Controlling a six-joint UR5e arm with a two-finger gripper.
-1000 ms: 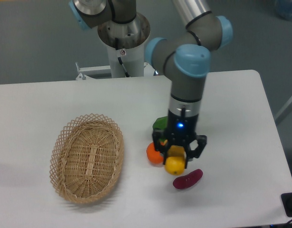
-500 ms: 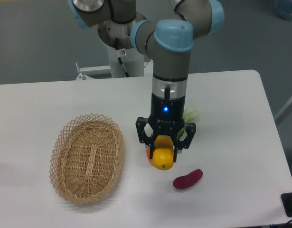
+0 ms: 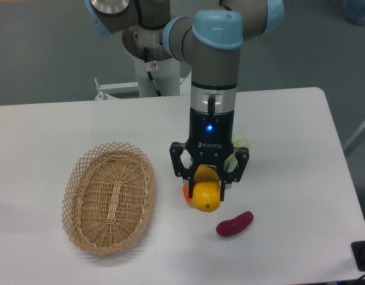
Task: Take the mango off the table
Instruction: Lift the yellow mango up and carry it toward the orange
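Yellow mango [image 3: 206, 196], clamped in the gripper [image 3: 209, 183], well above the white desk [image 3: 301, 178], near centre.
Smooth, firm, rounded skin: likely slippery and moderately heavy, best held across its narrow middle, as the fingers now appear to do. Orange fruit [image 3: 186, 191] peeks out just left of it, mostly hidden; purple sweet potato [image 3: 234, 224] lies near and to the right; green leafy item [image 3: 238, 143] sits behind the gripper; wicker basket [image 3: 109, 196] rests well to the left.
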